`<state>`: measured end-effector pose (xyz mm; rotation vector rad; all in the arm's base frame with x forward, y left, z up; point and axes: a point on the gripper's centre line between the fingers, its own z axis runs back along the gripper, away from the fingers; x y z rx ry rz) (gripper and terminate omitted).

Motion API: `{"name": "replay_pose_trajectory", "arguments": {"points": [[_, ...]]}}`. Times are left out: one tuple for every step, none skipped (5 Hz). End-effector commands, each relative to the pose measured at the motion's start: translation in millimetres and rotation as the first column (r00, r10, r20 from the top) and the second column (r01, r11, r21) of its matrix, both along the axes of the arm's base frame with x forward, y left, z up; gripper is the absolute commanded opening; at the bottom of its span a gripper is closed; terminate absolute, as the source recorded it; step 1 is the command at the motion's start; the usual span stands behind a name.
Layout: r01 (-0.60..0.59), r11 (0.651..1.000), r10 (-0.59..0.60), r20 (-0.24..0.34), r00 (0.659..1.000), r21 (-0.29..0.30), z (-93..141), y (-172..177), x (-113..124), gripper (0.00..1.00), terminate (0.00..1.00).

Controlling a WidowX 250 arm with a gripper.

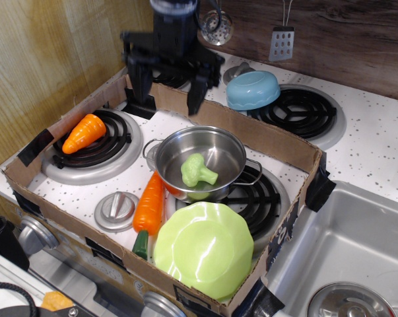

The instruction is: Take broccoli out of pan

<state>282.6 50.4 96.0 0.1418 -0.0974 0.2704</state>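
Note:
The pale-green broccoli lies inside the shiny steel pan, which stands on the front right burner within the cardboard frame. My black gripper hangs open and empty above the back edge of the frame, behind and to the left of the pan. Its two fingers point down, wide apart, well clear of the pan and the broccoli.
A cardboard frame encloses the front burners. A lime-green plate leans at the front. One carrot lies beside the pan, another on the left burner. A blue bowl sits at the back. A sink lies to the right.

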Motion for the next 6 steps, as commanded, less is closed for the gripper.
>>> {"name": "replay_pose_trajectory", "arguments": {"points": [[-0.005,1.0,0.005,0.076,0.997,-0.001,-5,-26,-5,1.0,0.0],[-0.015,1.0,0.014,0.105,0.994,0.014,-13,-34,-6,1.0,0.0],[-0.029,0.999,0.026,0.125,0.992,0.019,-27,-37,-4,1.0,0.0],[-0.018,0.999,0.014,0.131,0.991,0.034,-34,-36,-2,1.0,0.0],[-0.013,1.0,0.009,0.131,0.991,0.027,-37,-35,1,1.0,0.0],[-0.018,1.0,0.017,0.13,0.991,0.003,-44,-38,2,1.0,0.0]]}}
